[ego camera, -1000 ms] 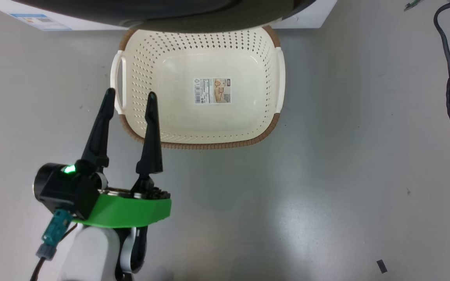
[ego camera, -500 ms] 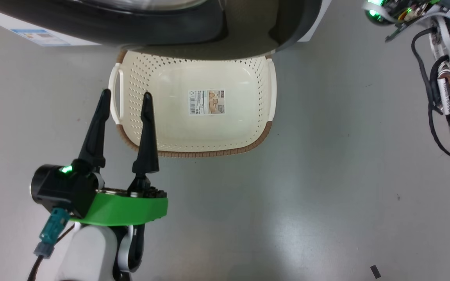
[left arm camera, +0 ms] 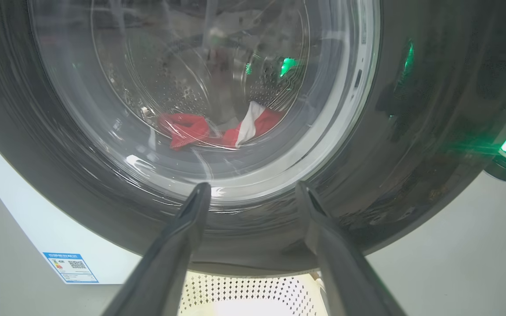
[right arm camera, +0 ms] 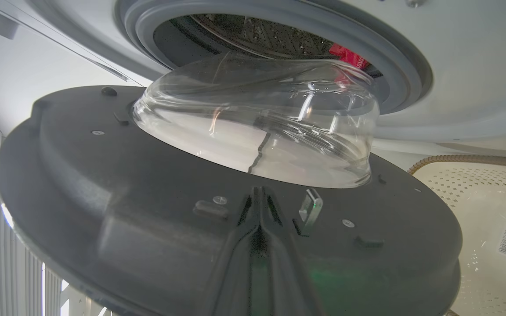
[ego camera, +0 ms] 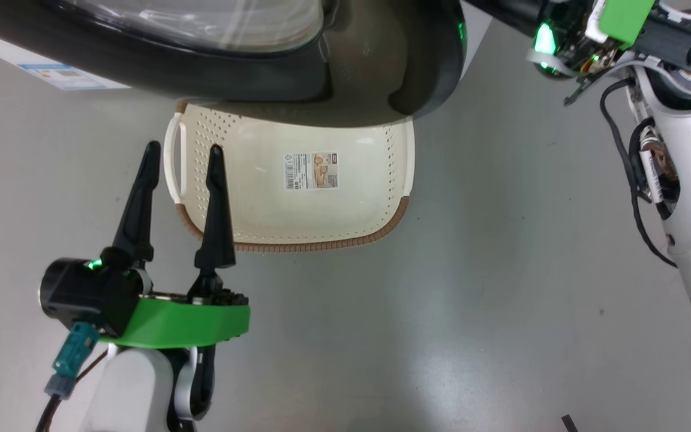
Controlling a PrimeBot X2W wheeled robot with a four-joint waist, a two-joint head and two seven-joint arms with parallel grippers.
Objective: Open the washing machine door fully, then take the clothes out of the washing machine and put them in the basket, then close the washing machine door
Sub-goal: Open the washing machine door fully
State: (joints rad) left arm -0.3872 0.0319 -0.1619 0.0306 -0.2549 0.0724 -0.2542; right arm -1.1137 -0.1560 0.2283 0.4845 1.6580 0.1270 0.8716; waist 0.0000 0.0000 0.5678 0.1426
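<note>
- The first step is judged to be in hand: the washing machine door (ego camera: 201,72) is seen part-open, swung out above the basket (ego camera: 297,245), and not yet fully open.
- The right gripper (right arm camera: 259,195) is held with its fingers pressed together and nothing between them. Its tips are set at the door's inner face, just below the glass bowl.
- The left gripper (ego camera: 184,147) is held wide and empty, near the basket's left handle.
- The clothes (left arm camera: 187,129) are seen lying inside the washing machine (right arm camera: 455,66); none are in the basket yet.
- Next, a steady outward push on the door's inner face is called for, until the opening is cleared for reaching in.
</note>
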